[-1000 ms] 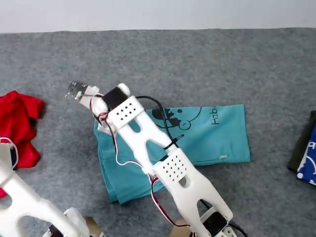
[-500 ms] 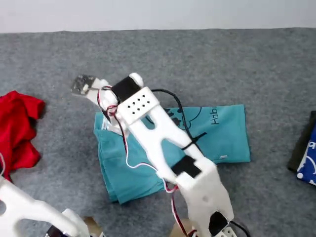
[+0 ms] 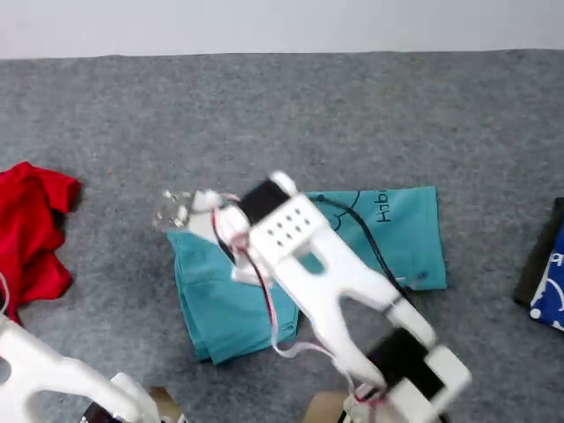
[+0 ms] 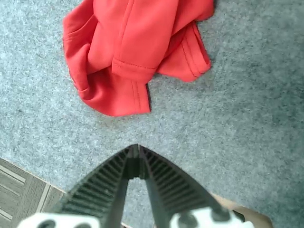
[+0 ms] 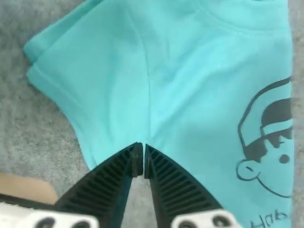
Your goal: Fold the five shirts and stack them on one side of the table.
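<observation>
- Teal shirt [image 3: 388, 238] is laid at frame centre in the high view, partly folded.
- Right gripper [image 5: 141, 148] is held over its left-centre part, jaws together, apparently empty.
- Left gripper [image 4: 137, 149] is closed near the red shirt [image 3: 31, 220], which is bunched at the left edge.
- Jaws should be opened before an edge is pinched; folds should be kept square.

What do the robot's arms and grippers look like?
Both arms are white plastic. The right arm has cut-out links, a panel dotted with small round holes, black motor blocks, and thin red, white and black cables running along it. The left arm is plain white. The left gripper and right gripper have black, ribbed, tapering fingers on white bases.
</observation>
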You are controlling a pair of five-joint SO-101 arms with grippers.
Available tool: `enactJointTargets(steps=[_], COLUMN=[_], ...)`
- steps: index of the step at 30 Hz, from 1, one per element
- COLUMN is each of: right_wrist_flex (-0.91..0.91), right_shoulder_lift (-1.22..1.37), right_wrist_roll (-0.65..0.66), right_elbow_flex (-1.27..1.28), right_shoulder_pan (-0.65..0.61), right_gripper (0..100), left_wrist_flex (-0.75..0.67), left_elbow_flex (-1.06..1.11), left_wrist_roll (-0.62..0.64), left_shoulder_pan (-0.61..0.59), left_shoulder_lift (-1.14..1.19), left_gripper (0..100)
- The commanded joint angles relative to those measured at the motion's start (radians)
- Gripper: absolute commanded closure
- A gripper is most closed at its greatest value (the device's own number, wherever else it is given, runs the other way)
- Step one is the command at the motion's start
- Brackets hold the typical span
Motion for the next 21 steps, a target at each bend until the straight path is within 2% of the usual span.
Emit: enactJointTargets(steps=[1,4,8,16,21], right_wrist_flex=[-0.157,-0.219,-0.22,-0.237,-0.237], right_shoulder_lift=[-0.22,-0.321,-0.364,-0.369,-0.375], right_wrist_roll=[0.031,0.029,0.025,0.026,0.021], right_elbow_flex=[0.295,0.431,0.502,0.572,0.585], right_shoulder_pan=[0.005,0.004,-0.015,-0.188,-0.252], right_gripper=[98.8,98.1,91.3,76.0,73.7], left_wrist_flex=[0.018,0.018,0.018,0.005,0.005], left_elbow_flex=[-0.03,-0.03,-0.03,-0.03,-0.03], left_wrist_roll=[-0.003,-0.003,-0.003,-0.002,-0.002], left_shoulder_pan=[-0.005,-0.003,0.0,0.002,-0.003], left_shoulder_lift=[-0.025,-0.025,-0.025,-0.025,-0.025], left_gripper=[100,100,100,100,100])
